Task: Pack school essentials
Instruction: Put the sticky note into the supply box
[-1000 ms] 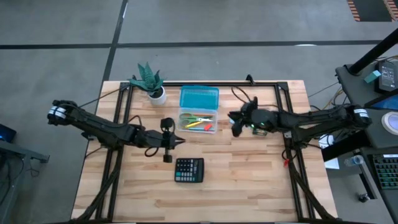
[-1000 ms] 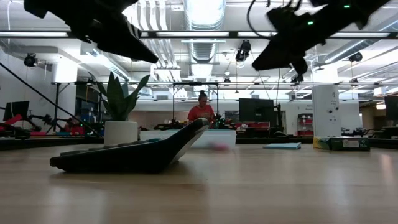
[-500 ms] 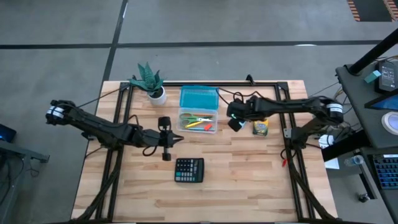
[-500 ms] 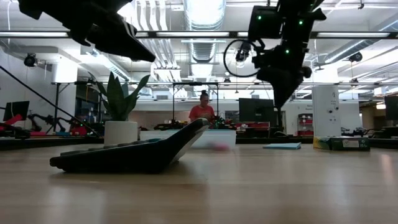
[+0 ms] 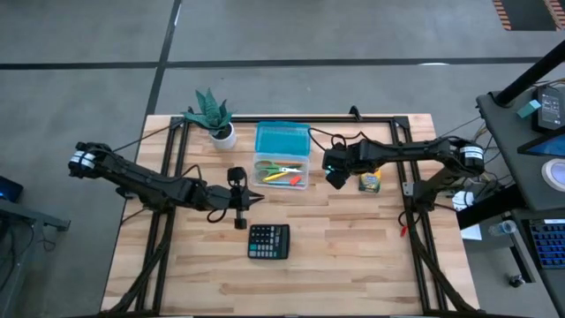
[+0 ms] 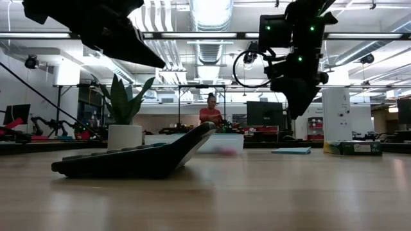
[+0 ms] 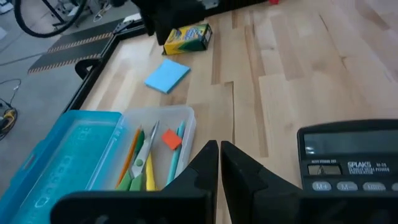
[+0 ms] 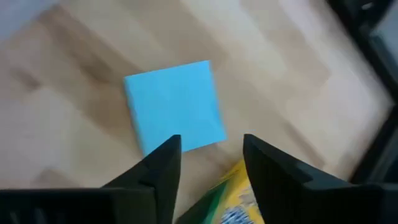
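The light-blue note pad (image 8: 174,106) lies flat on the table, right of the clear pencil case (image 5: 281,173), next to the yellow crayon box (image 5: 369,182). The case's teal lid (image 5: 282,140) lies open toward the far edge. In the case (image 7: 186,121) lie pencils, a green pen, green-handled scissors (image 7: 138,163) and a red eraser (image 7: 170,139). My right gripper (image 8: 208,163) is open and points down above the note pad, clear of the table (image 6: 299,108). In the high view it hides the pad. My left gripper (image 7: 219,157) is shut, in the air left of the case (image 5: 252,200).
A black calculator (image 5: 268,240) lies near the middle of the table, close to my left gripper. A potted plant (image 5: 215,117) stands at the far edge, left of the case. A black frame (image 5: 402,150) runs around the far half. A person (image 6: 207,114) sits in the room beyond.
My right arm has swung toward the table's far edge, uncovering the crayon box in the high view. Its gripper has tipped from slanting to pointing down, staying just right of the case. My left arm has kept nearly still.
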Robot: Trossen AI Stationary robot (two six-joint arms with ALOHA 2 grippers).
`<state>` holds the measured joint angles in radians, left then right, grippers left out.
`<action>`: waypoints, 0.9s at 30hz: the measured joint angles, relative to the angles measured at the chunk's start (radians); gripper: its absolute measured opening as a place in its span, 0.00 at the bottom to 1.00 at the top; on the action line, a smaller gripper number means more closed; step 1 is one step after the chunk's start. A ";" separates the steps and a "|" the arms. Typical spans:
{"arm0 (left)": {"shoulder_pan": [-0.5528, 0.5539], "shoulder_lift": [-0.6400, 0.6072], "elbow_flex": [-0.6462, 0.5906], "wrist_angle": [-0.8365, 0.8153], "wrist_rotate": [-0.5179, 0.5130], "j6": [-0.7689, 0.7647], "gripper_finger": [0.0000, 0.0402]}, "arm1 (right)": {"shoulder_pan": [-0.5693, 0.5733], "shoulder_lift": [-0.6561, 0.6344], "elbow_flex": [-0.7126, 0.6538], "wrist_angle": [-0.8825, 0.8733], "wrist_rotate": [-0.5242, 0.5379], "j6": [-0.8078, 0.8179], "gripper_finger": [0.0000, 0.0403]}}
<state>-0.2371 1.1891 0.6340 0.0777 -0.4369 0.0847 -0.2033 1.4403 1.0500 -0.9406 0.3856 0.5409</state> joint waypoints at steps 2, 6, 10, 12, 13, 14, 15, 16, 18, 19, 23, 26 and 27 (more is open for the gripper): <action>0.000 0.002 0.001 0.008 0.000 0.000 0.00 | 0.004 0.000 -0.023 0.012 0.042 0.001 0.43; 0.000 0.003 0.001 0.021 0.000 -0.001 0.00 | 0.004 0.000 -0.069 0.047 0.052 0.042 0.48; 0.000 0.004 0.001 0.020 0.000 -0.002 0.00 | 0.004 0.000 -0.104 0.069 0.054 0.048 0.49; 0.000 0.004 0.001 0.019 0.000 -0.002 0.00 | 0.004 0.000 -0.113 0.070 0.061 0.046 0.48; 0.000 0.004 0.001 0.020 0.000 -0.002 0.00 | 0.004 0.000 -0.116 0.071 0.061 0.046 0.48; 0.000 0.004 0.001 0.020 0.000 -0.002 0.00 | 0.004 0.000 -0.118 0.072 0.061 0.045 0.48; 0.000 0.004 0.001 0.020 0.000 -0.002 0.00 | 0.004 0.000 -0.119 0.073 0.061 0.044 0.48; 0.000 0.004 0.000 0.020 0.000 -0.002 0.00 | 0.004 0.000 -0.119 0.077 0.061 0.044 0.48; 0.000 0.004 0.000 0.020 0.000 -0.002 0.00 | 0.004 0.000 -0.119 0.089 0.061 0.037 0.48; 0.000 0.004 0.000 0.020 0.000 -0.003 0.00 | 0.004 0.000 -0.119 0.088 0.064 0.035 0.48; 0.000 0.004 -0.001 0.020 0.000 -0.004 0.00 | 0.004 0.001 -0.127 0.073 0.090 0.040 0.46; 0.000 0.004 -0.001 0.020 0.000 -0.004 0.00 | -0.001 0.002 -0.131 0.128 0.088 0.007 0.45; 0.000 0.004 -0.001 0.020 0.000 -0.004 0.00 | -0.004 0.000 -0.136 0.142 0.081 -0.002 0.44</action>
<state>-0.2371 1.1931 0.6334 0.0974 -0.4366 0.0811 -0.2070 1.4406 0.9138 -0.7986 0.4666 0.5392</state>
